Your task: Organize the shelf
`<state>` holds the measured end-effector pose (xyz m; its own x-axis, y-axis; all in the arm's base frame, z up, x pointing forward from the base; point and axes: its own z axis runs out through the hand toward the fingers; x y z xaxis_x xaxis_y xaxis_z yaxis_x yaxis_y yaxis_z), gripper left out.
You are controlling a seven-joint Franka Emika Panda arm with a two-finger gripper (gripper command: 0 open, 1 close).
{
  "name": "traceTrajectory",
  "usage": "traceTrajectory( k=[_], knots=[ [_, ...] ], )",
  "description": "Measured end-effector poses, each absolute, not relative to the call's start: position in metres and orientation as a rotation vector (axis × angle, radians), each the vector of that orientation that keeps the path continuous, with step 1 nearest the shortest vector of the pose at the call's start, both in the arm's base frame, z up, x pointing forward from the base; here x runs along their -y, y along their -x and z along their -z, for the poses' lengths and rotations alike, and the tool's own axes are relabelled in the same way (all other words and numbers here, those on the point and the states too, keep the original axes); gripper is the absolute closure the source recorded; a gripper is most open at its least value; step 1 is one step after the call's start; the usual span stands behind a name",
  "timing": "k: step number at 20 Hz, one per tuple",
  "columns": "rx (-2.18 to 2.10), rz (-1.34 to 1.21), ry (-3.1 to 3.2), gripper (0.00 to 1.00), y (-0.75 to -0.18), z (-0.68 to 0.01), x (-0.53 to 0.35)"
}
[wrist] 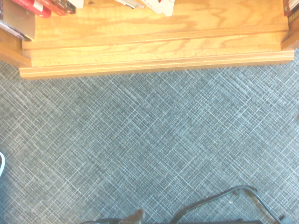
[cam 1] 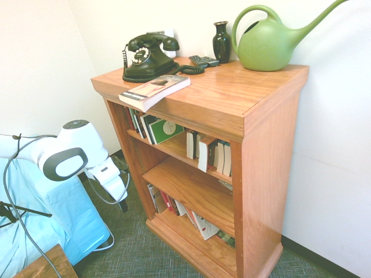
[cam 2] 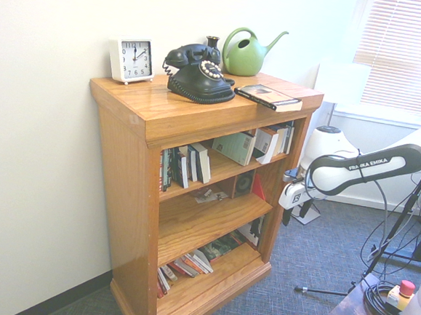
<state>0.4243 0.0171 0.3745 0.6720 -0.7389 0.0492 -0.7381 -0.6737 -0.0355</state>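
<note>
The shelf [cam 1: 255, 110], glossy orange-brown with three tiers of leaning books, stands on grey-blue woven carpet [wrist: 149, 140] against a white wall. We see the end effector [cam 2: 287, 216] beside it, open and empty.

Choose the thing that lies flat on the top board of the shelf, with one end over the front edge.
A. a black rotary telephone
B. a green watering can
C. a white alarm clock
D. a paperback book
D: the paperback book lies flat on the top board of the shelf and sticks out past the front edge, while the rotary telephone, watering can and alarm clock stand further back.
</note>
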Motion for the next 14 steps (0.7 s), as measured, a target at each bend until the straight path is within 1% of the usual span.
traceTrajectory(
  k=[3, 6, 10, 14],
  knots=[
    [-1.257, 0.108, 2.874, 0.00, -0.425, -0.375, -0.016],
    [-1.242, 0.203, 2.933, 0.00, -0.430, -0.384, -0.007],
    [-1.220, 0.477, 3.031, 0.00, -0.435, -0.427, 0.000],
    [-1.181, 0.809, 3.109, 0.00, -0.419, -0.480, -0.014]
  ],
)
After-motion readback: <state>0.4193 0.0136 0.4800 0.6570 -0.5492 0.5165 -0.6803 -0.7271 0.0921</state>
